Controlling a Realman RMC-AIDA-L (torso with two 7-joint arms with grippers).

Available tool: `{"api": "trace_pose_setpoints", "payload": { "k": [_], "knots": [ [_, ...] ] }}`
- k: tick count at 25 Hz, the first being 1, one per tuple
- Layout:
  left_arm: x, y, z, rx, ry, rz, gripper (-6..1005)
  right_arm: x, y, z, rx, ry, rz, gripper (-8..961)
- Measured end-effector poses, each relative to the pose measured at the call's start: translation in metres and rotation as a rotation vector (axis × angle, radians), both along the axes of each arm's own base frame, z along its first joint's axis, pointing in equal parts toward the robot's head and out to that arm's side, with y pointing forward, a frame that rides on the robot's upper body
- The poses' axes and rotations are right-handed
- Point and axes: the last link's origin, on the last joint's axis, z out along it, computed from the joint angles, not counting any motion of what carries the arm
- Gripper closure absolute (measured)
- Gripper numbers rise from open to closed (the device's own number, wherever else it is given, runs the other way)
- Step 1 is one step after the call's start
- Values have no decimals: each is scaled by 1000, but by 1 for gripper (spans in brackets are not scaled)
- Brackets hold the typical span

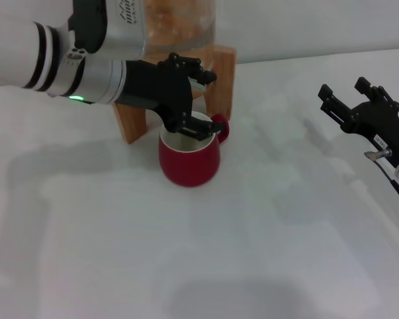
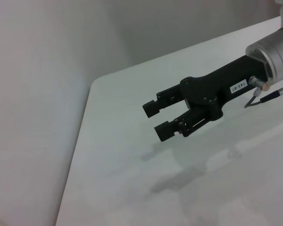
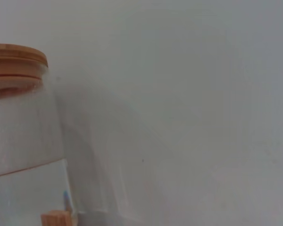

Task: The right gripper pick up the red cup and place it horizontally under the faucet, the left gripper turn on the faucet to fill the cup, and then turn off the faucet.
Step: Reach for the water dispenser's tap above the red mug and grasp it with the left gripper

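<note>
White table (image 1: 266, 252) bears red cup (image 1: 189, 163) under left gripper (image 1: 198, 100), fingers' state unclear.

glossy red cup (image 1: 189, 159), wooden stand (image 1: 135, 123), glass jar (image 3: 23, 127).

A white table (image 1: 253, 252) is seen, lit evenly with soft shadows cast on it. Behind the table, a plain pale wall (image 2: 61, 47) is seen.

faucet hidden behind left claw (image 1: 194, 100), jar (image 1: 176, 23) top cut off
</note>
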Motion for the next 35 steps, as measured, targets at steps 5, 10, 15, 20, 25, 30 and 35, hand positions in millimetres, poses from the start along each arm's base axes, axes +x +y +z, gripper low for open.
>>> {"api": "trace_pose_setpoints", "payload": {
  "k": [5,10,15,20,25,30,35],
  "knots": [
    [-1,-2,4,7,-4,1,154,0,0,0,0,0,0,117],
    [-2,-4,5,-6,-1,10,154,0,0,0,0,0,0,117],
    [-4,-6,8,-1,7,11,154,0,0,0,0,0,0,119],
    [-5,-9,12,0,7,17,154,-1,-1,-2,-9,-2,4,119],
    [-6,-11,15,-1,3,21,153,-2,0,-2,-8,1,10,118],
    [-6,-11,16,3,2,18,153,-3,0,-3,-11,-1,13,118],
    [-4,-9,17,16,-2,7,153,-4,0,-4,-16,-3,16,117]
  ]
}}
